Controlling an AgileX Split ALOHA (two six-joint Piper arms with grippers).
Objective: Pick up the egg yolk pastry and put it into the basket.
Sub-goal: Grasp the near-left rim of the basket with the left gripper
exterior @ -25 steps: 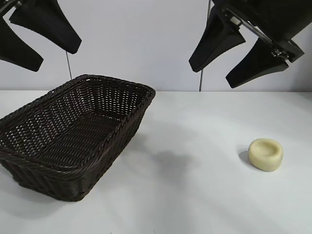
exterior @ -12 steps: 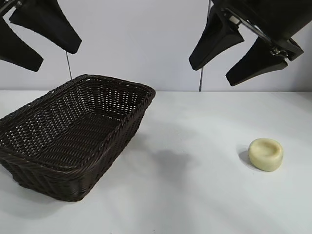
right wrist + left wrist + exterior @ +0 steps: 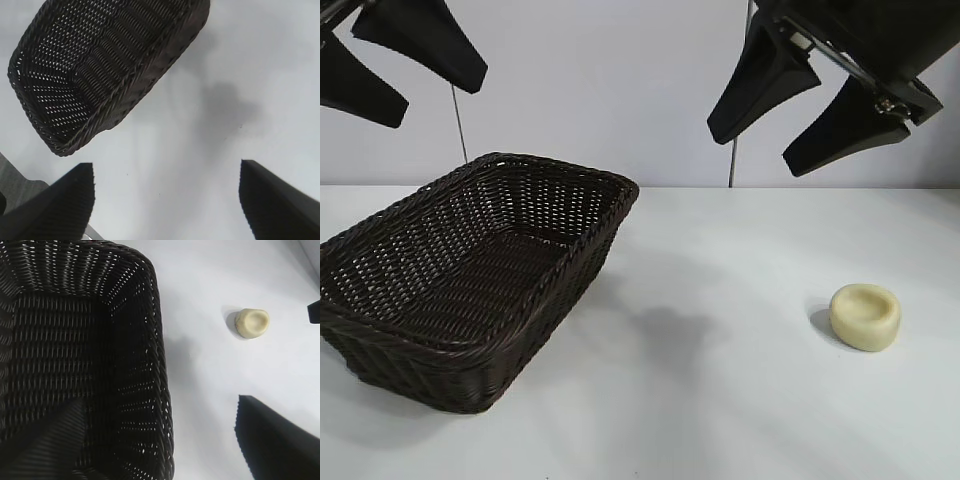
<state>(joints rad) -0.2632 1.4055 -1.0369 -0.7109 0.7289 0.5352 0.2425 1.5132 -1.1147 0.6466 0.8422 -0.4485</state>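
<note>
Pale cream round egg yolk pastry (image 3: 865, 316), dimpled top

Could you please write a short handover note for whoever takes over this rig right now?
Left claw: open, empty, raised above the basket.
Right claw: open, empty, raised above the table, up and to the left of the egg yolk pastry in the exterior view.
Pastry: on the table at the right, well apart from the basket.
Basket: at the left, nothing in it.
Done: nothing yet.
Left: grasp the pastry, probably with the right claw, and put it in the basket.
</note>
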